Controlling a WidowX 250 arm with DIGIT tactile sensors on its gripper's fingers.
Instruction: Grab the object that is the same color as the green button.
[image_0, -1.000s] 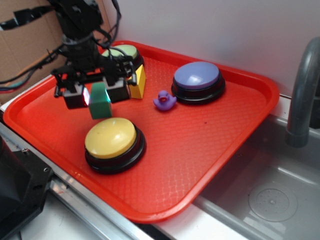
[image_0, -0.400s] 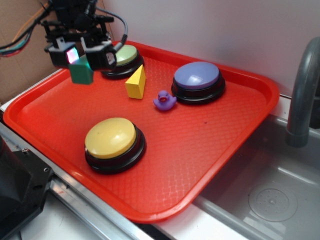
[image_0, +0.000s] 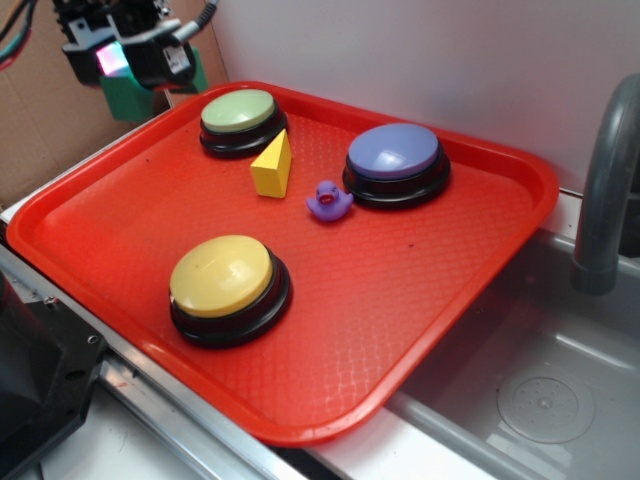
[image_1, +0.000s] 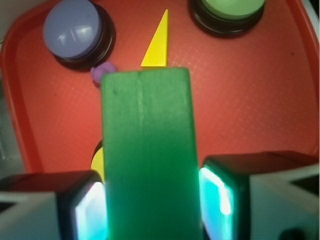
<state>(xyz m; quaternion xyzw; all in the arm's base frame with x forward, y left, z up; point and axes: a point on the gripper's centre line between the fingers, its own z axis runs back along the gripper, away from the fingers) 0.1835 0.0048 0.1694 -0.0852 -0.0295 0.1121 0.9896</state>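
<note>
Behind green block, half-hidden purple duck

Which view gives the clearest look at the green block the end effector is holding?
The wrist view. There the green block fills the middle of the frame, clamped between the end effector's two pads. In the exterior view the green block is small at the top-left corner, raised off the red tray and partly hidden by the end effector.

Dark green block, pale green button, yellow wedge, purple duck, red tray.
</note>
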